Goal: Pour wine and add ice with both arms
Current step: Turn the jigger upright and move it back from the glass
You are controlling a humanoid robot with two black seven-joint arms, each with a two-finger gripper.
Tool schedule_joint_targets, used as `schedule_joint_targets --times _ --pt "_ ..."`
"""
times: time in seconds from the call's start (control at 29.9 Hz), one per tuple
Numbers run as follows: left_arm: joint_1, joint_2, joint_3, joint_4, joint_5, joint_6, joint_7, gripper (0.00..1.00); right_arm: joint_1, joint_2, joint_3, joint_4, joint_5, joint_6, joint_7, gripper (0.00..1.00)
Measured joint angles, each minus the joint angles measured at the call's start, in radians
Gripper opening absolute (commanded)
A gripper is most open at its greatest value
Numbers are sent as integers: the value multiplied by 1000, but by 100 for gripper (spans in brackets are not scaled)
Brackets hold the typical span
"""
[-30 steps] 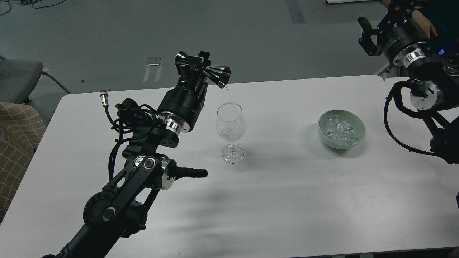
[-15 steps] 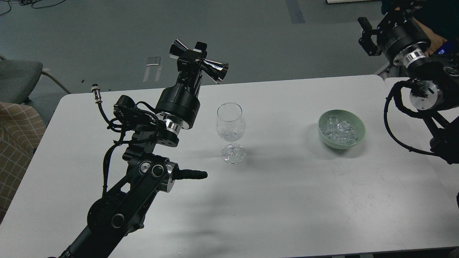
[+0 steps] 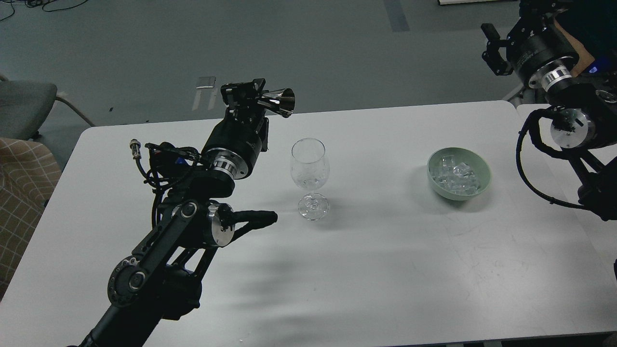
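A clear wine glass [image 3: 310, 166] stands upright mid-table with a little clear wine in its bowl. My left gripper [image 3: 248, 95] is shut on a shiny metal jigger [image 3: 277, 101], held on its side up and left of the glass rim, mouth facing right, nothing running out. The ice [image 3: 457, 176] lies heaped in a green bowl [image 3: 484, 171] to the right. My right gripper [image 3: 492, 48] hovers beyond the table's far right corner, well above the bowl; its fingers look spread with nothing between them.
The white table [image 3: 385, 270] ends at a far edge just behind the glass. A second table edge [image 3: 535, 108] abuts on the right. A grey chair [image 3: 24, 106] and a checked cushion [image 3: 21, 193] sit off the left side.
One second ago liquid streamed from the jigger into the glass. The stream has stopped, and the left gripper has drawn the jigger back left and lower. The right arm has barely moved.
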Motion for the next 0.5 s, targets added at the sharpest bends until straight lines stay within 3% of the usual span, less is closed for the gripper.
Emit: schedule_joint_targets --times 0.17,0.5 --pt "2 36 -175 7 -304 25 34 0 0 0 0 0 0 0 -1 100" --pt "89 107 -434 15 -745 26 23 0 0 8 -1 0 0 0 -1 100"
